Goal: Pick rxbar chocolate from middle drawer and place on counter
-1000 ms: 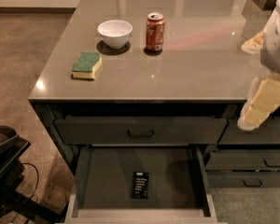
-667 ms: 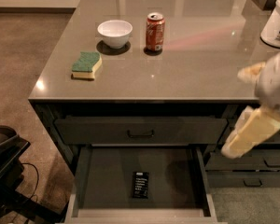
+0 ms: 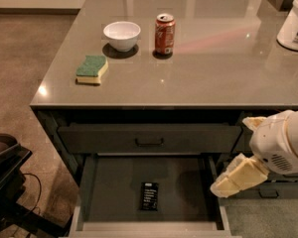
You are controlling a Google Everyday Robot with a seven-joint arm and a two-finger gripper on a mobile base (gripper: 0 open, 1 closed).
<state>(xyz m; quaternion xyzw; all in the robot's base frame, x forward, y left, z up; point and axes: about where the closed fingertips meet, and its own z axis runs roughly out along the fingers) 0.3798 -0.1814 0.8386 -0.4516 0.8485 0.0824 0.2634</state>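
The rxbar chocolate (image 3: pixel 149 196) is a small black bar with white lettering, lying flat near the front middle of the open middle drawer (image 3: pixel 114 187). The gripper (image 3: pixel 234 179), with cream-coloured fingers on a white arm, hangs at the right, just above the drawer's right side wall and to the right of the bar, apart from it. It holds nothing that I can see. The counter (image 3: pixel 208 68) is a glossy grey-brown top above the dark cabinets.
On the counter stand a white bowl (image 3: pixel 121 34), a red soda can (image 3: pixel 164 33) and a green-and-yellow sponge (image 3: pixel 92 69). A white tub (image 3: pixel 295 21) stands at the far right. A shut drawer front with a black handle (image 3: pixel 149 142) is above the open drawer. Dark equipment (image 3: pixel 5 182) stands at lower left.
The gripper has come down from counter height at the right edge, moving left and lower to the open drawer's right side. The bar and counter items have not moved.
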